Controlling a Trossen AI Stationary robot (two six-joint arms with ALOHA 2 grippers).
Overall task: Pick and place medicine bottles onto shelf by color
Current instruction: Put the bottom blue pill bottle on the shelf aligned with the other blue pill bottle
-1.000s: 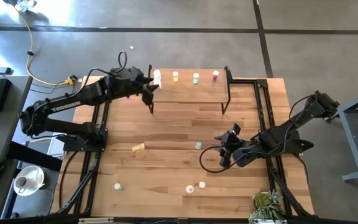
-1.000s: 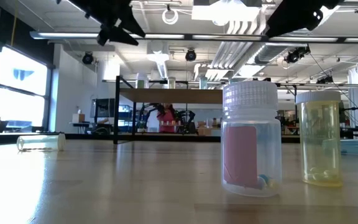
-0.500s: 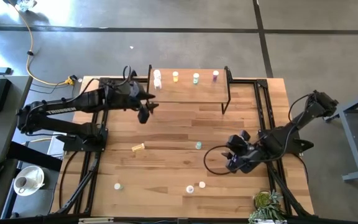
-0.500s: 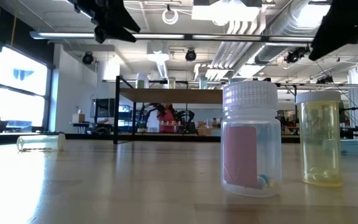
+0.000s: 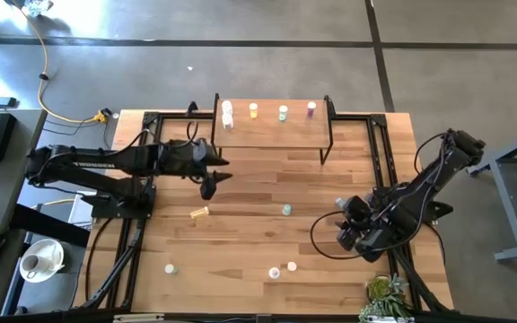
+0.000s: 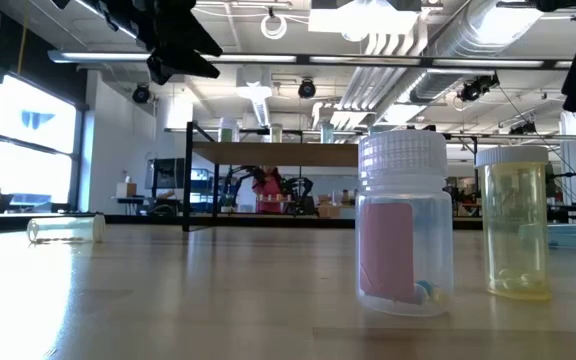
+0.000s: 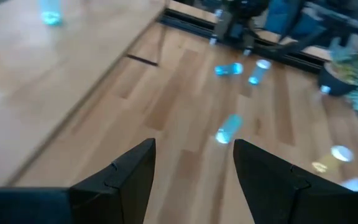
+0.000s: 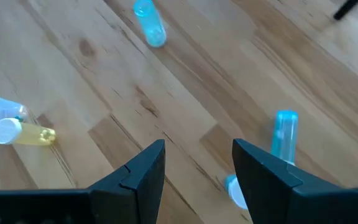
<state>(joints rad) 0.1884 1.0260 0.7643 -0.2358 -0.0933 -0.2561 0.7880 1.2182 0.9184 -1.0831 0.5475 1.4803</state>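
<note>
The shelf point(image 5: 272, 132) stands at the table's far edge with several medicine bottles on it: white point(image 5: 227, 112), yellow point(image 5: 253, 110), green point(image 5: 283, 112) and purple point(image 5: 311, 109). On the table, a yellow bottle point(image 5: 200, 213) lies on its side. A teal one point(image 5: 286, 209) and pale ones point(image 5: 170, 267) point(image 5: 275, 273) point(image 5: 292, 266) are also there. My left gripper point(image 5: 209, 184) hangs open above the table in front of the shelf's left end, fingers point(image 7: 129, 177) apart. My right gripper point(image 5: 344, 229) hovers open near the right side, over bottles point(image 8: 149, 23) point(image 8: 284, 134).
In the low view a pink bottle point(image 6: 405, 225) and a yellow bottle point(image 6: 515, 225) stand upright close to the camera. A clear bottle point(image 6: 65, 229) lies at the left. A potted plant point(image 5: 384, 292) sits at the near right corner. Bare wood lies between the arms.
My left gripper has come away from the shelf's left end toward the near edge and sunk a little. My right gripper has drawn back toward the near right corner and rolled about its own line. Both have stayed open. No bottle has moved.
</note>
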